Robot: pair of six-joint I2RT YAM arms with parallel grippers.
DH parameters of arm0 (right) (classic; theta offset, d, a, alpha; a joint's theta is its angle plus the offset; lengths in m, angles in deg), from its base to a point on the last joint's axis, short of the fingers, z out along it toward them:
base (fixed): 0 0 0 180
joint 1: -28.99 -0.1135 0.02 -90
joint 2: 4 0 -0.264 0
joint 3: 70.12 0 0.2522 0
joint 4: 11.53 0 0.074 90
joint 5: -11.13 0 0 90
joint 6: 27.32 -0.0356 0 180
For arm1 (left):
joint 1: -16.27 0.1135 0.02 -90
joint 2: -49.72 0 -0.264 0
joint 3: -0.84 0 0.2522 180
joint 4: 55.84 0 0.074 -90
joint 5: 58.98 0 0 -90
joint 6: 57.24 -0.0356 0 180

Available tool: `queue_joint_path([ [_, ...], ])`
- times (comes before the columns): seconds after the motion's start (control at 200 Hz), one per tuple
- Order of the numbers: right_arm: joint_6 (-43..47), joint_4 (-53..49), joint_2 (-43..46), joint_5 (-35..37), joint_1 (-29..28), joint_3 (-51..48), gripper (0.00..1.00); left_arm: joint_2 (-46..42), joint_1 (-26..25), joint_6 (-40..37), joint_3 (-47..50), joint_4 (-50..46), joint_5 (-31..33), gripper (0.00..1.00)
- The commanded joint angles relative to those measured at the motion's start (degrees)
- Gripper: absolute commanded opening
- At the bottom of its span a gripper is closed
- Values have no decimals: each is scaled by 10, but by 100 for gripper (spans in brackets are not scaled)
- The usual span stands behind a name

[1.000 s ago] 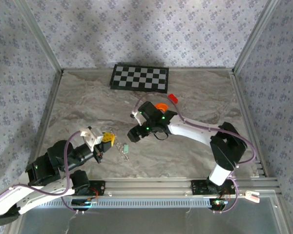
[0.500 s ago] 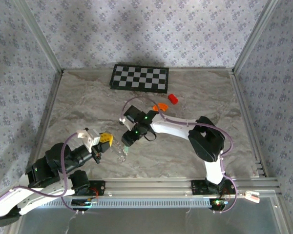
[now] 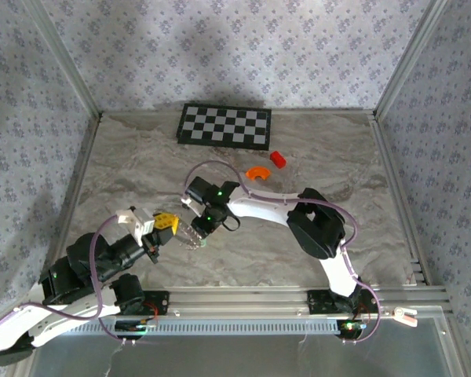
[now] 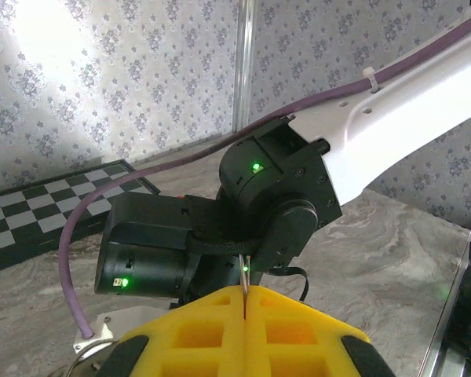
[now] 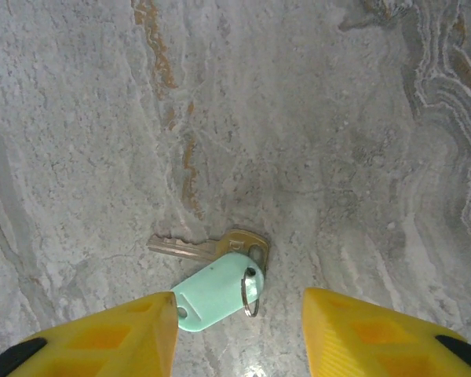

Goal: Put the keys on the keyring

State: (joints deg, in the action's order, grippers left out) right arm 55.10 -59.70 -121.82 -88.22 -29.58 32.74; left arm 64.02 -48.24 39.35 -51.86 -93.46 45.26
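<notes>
two blocky yellow pads (image 5: 102, 338) of the right gripper (image 5: 237, 314) stand apart above a flat brass key (image 5: 208, 247), mint oval tag (image 5: 216, 290) and thin wire ring (image 5: 251, 292) on the veined marble table (image 5: 337, 118); the left gripper (image 4: 243, 300) is pressed closed.

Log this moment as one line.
right gripper: open above mint-green plastic key tag and brass key on grey marbled table | left gripper: shut
</notes>
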Motion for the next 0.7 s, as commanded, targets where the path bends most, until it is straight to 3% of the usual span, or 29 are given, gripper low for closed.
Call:
queue_joint_path([
  [0.0,9,-39,-19,25,-5,25,44,-6,1,4,-1,32,5,0],
  [0.695,23,-62,-47,25,-12,42,24,-7,1,3,1,37,1,0],
])
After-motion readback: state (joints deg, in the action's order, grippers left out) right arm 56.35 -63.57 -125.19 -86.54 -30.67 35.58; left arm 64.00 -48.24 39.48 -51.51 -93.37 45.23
